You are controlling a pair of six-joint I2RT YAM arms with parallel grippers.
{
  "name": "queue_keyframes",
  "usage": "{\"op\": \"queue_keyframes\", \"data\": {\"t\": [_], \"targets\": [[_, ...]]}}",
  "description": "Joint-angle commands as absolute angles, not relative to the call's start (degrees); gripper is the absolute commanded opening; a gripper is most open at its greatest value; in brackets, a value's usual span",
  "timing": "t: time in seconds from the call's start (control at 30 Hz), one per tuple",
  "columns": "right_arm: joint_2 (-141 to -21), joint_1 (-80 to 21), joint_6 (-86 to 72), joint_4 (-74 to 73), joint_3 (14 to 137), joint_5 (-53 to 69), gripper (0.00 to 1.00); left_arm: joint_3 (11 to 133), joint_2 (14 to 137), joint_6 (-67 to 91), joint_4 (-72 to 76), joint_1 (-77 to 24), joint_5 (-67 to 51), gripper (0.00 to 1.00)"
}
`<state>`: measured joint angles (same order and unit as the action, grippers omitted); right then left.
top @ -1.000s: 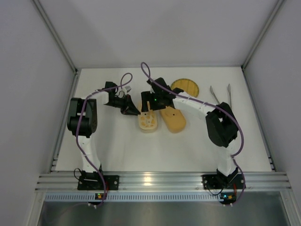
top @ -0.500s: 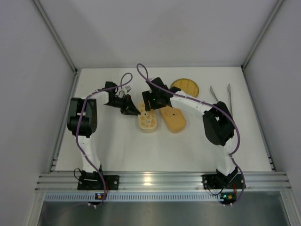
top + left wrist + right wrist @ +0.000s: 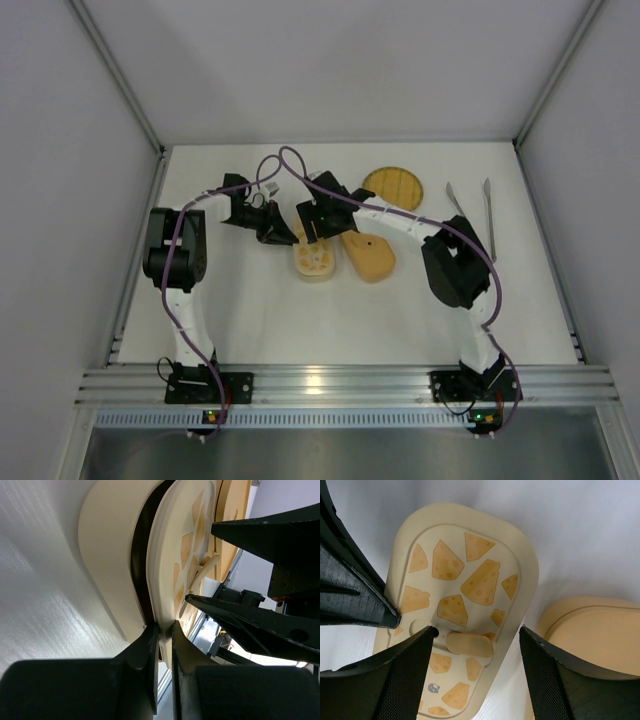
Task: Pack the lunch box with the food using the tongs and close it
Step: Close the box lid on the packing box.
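Now the right gripper (image 3: 475, 635), shifted left, hovers jaws-wide over the cheese-print lid (image 3: 470, 575) — its rim pinched by the left gripper (image 3: 164, 630) — so closing the lunch box (image 3: 105, 555) looks close.

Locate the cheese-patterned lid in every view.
Top external: cheese-patterned lid, mid-picture.
Left wrist: edge-on, upper middle, left pincer clamping its rim.
Right wrist: face-on, centre-left.
Shared landmark: the tan oval box beside it.
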<state>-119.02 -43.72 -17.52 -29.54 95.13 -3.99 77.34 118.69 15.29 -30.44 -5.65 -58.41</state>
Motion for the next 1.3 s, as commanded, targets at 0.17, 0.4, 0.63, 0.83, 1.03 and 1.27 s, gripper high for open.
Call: {"op": "queue_keyframes", "data": {"t": [0.17,0.4,0.63,0.83,1.03,1.27], "targets": [[-122.0,-44.9,-15.6,-33.0,99.3,-6.4,0.69,76.4,119.9,12.6,-30.8,-5.4,-54.5,0.11],[-123.5,-45.0,-14.6,-34.3,100.3,-6.8,0.69,76.3,120.0,12.5,-30.8,-5.4,-54.3,0.12],[-123.7,-45.5,-13.8,-35.3,100.3,-5.7,0.69,76.1,120.1,12.6,-30.8,-5.4,-54.1,0.12],[-123.0,-46.4,-13.4,-35.5,99.8,-4.7,0.69,76.3,120.0,12.7,-30.6,-5.4,-54.1,0.12],[-123.2,-46.7,-13.1,-35.6,99.4,-4.8,0.69,76.0,120.0,12.4,-30.8,-5.4,-54.0,0.13],[-123.9,-46.7,-12.7,-35.6,99.1,-5.8,0.69,75.8,119.0,10.9,-31.6,-5.4,-52.2,0.22]]}}
